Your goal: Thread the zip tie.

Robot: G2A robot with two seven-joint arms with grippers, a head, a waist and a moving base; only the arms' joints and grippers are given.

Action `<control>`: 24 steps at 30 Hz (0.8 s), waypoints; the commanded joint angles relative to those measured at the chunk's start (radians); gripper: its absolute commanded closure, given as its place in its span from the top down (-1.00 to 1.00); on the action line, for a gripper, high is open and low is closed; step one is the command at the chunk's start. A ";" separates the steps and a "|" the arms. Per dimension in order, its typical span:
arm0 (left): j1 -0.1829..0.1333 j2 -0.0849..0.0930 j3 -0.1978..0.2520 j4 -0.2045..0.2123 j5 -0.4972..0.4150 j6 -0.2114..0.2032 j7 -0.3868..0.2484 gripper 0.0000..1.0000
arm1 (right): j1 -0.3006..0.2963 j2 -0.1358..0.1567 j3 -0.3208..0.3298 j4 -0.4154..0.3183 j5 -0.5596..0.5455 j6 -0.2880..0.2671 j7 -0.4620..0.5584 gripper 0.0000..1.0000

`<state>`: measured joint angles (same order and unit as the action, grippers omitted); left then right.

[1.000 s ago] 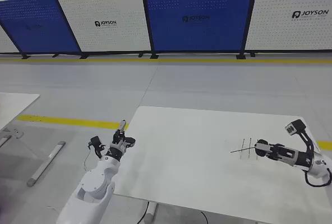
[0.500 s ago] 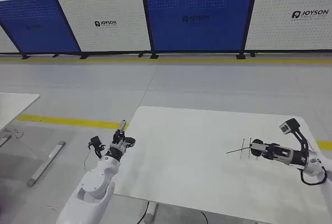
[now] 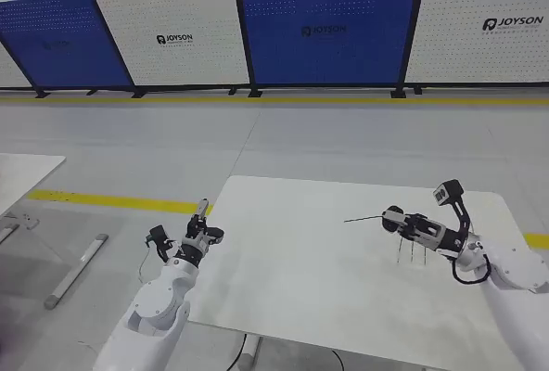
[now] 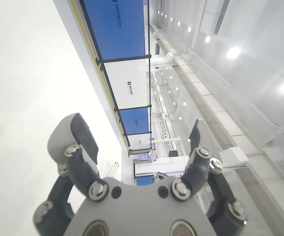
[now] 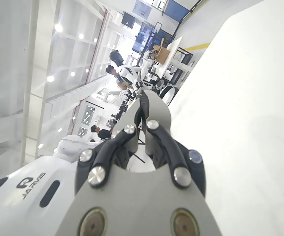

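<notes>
Where the top view looks down on the white table [image 3: 302, 269], the right gripper [image 3: 387, 218] hangs over its right half, clamped on a zip tie [image 3: 363, 220] that points toward the table's middle. The other zip ties [image 3: 414, 250] lie on the table beneath it. The left gripper [image 3: 201, 218] sits at the table's left edge. From the left wrist, its fingers are spread wide with nothing between them. From the right wrist, the fingers are pressed together beside the table.
</notes>
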<state>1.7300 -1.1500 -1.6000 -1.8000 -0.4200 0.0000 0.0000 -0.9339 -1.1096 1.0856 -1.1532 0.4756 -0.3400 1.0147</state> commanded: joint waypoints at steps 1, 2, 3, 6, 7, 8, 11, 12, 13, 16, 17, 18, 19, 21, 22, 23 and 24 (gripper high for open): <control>0.000 0.000 0.000 0.000 0.000 0.000 0.000 1.00 | 0.019 -0.007 -0.017 0.026 -0.010 0.000 -0.005 -1.00; 0.000 0.000 0.000 0.000 0.000 0.000 0.000 1.00 | 0.019 -0.007 -0.017 0.026 -0.010 0.000 -0.005 -1.00; 0.000 0.000 0.000 0.000 0.000 0.000 0.000 1.00 | 0.019 -0.007 -0.017 0.026 -0.010 0.000 -0.005 -1.00; 0.000 0.000 0.000 0.000 0.000 0.000 0.000 1.00 | 0.019 -0.007 -0.017 0.026 -0.010 0.000 -0.005 -1.00; 0.000 0.000 0.000 0.000 0.000 0.000 0.000 1.00 | 0.019 -0.007 -0.017 0.026 -0.010 0.000 -0.005 -1.00; -0.003 0.000 0.005 -0.003 0.009 -0.007 -0.012 1.00 | 0.019 -0.007 -0.017 0.026 -0.010 0.000 -0.005 -1.00; 0.002 0.000 0.019 -0.024 0.040 -0.008 -0.055 1.00 | 0.019 -0.007 -0.017 0.026 -0.010 0.000 -0.005 -1.00; 0.006 0.000 0.036 -0.038 0.057 -0.011 -0.073 1.00 | 0.019 -0.007 -0.017 0.026 -0.010 0.000 -0.005 -1.00; 0.008 0.000 0.046 -0.045 0.069 -0.009 -0.085 1.00 | 0.019 -0.007 -0.017 0.026 -0.010 0.000 -0.005 -1.00; 0.007 -0.003 0.098 -0.063 0.129 -0.017 -0.100 1.00 | 0.019 -0.007 -0.017 0.026 -0.010 0.000 -0.005 -1.00; 0.002 -0.004 0.112 -0.065 0.142 -0.011 -0.100 1.00 | 0.019 -0.007 -0.017 0.026 -0.010 0.000 -0.005 -1.00; -0.002 -0.006 0.126 -0.066 0.153 -0.011 -0.093 1.00 | 0.019 -0.007 -0.017 0.026 -0.010 0.000 -0.005 -1.00; -0.009 -0.008 0.149 -0.064 0.170 -0.007 -0.091 1.00 | 0.019 -0.007 -0.017 0.026 -0.010 0.000 -0.005 -1.00; -0.024 -0.010 0.175 -0.058 0.182 0.003 -0.101 1.00 | 0.019 -0.007 -0.017 0.026 -0.010 0.000 -0.005 -1.00; -0.033 -0.011 0.184 -0.053 0.180 0.008 -0.109 1.00 | 0.019 -0.007 -0.017 0.026 -0.010 0.000 -0.005 -1.00; -0.039 -0.012 0.187 -0.049 0.176 0.009 -0.111 1.00 | 0.019 -0.007 -0.017 0.026 -0.010 0.000 -0.005 -1.00; -0.039 -0.012 0.187 -0.049 0.176 0.009 -0.111 1.00 | 0.019 -0.007 -0.017 0.026 -0.010 0.000 -0.005 -1.00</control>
<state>1.6913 -1.1618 -1.4130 -1.8494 -0.2424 0.0089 -0.1106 -0.9153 -1.1169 1.0683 -1.1276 0.4660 -0.3400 1.0097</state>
